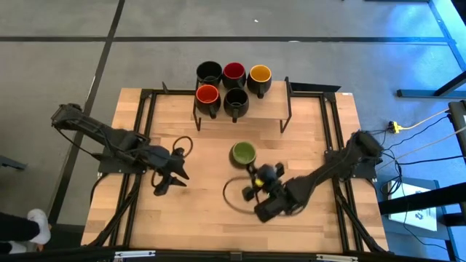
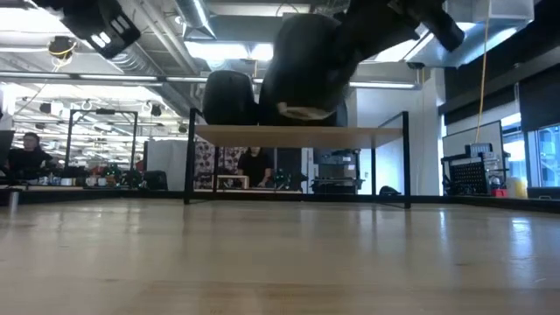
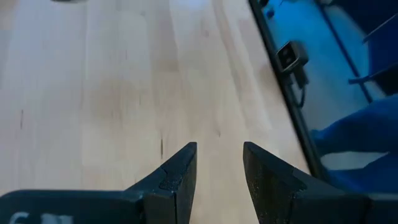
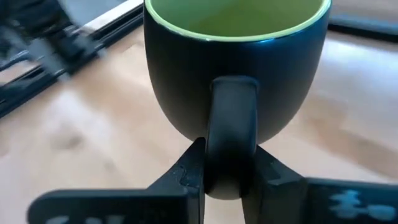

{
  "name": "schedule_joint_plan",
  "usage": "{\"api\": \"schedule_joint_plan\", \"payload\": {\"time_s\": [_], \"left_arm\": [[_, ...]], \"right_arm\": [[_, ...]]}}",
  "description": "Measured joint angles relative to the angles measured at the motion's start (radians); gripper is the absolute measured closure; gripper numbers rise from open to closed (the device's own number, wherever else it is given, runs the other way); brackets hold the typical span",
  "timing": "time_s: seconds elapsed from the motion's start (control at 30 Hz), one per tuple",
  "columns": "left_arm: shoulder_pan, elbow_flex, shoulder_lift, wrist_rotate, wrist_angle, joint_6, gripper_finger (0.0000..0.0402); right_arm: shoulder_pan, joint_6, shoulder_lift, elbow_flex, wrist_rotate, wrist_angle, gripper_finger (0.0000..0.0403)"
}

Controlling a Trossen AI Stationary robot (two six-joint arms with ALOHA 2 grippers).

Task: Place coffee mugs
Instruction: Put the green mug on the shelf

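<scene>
The wooden table (image 1: 182, 211) carries a raised shelf (image 1: 269, 108) at its far edge with 5 mugs (image 1: 234, 87) on it. The right gripper (image 4: 228, 177) pinches the handle of the green-lined mug (image 1: 243, 153), held above mid-table. The left gripper (image 3: 219, 180) waits nearby, fingers apart, empty

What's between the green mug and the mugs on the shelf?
Nothing: in the high view, only bare table separates the green mug, held by its handle in the right hand, from the shelf mugs.

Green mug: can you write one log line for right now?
right gripper: shut on green mug handle | left gripper: open, empty | shelf: five mugs
</scene>
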Motion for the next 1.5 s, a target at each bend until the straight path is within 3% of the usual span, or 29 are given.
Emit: {"api": "schedule_joint_plan", "payload": {"time_s": [0.23,0.57,0.8,0.97,1.13,1.5], "left_arm": [[0.0,0.005,-0.064,-0.021,0.006,0.001,0.0276],[0.0,0.005,-0.068,-0.047,0.003,0.001,0.0276],[0.0,0.005,-0.068,-0.108,0.004,0.001,0.0276],[0.0,0.004,-0.068,-0.135,0.004,-0.018,0.0276],[0.0,0.004,-0.068,-0.146,0.004,-0.02,0.0276],[0.0,0.004,-0.068,-0.146,0.005,-0.017,0.0276]], "right_arm": [[-0.094,0.107,-0.156,0.0,-0.022,-0.288,0.0359],[-0.283,0.092,-0.31,0.0,-0.05,-0.547,0.0359],[-0.457,-0.006,-0.326,-0.001,-0.103,-0.546,0.0359],[-0.543,-0.141,-0.323,-0.026,-0.132,-0.44,0.0359],[-0.567,-0.25,-0.325,-0.039,-0.178,-0.323,0.0359],[-0.565,-0.38,-0.324,-0.042,-0.287,-0.24,0.0359]]}}
